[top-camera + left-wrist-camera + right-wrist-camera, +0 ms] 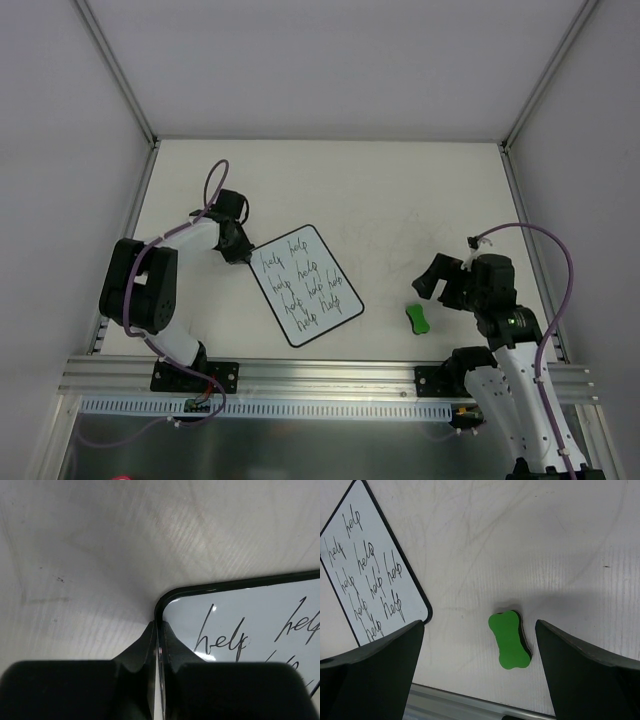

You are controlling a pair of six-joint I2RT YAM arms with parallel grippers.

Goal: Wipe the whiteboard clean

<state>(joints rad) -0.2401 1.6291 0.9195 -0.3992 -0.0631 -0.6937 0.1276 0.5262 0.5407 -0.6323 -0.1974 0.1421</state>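
Note:
The whiteboard lies tilted on the table, covered with several handwritten "help" words. My left gripper is at its far left corner, shut on the board's black edge. The left wrist view shows the fingers pinched on the border of the whiteboard. The green bone-shaped eraser lies on the table to the right of the board. My right gripper hovers over it, open and empty. In the right wrist view the eraser lies between the spread fingers, nearer the right one, with the whiteboard at the left.
The white table has faint scuff marks. White walls close in the back and both sides. A metal rail runs along the near edge, just below the eraser and the board's near corner.

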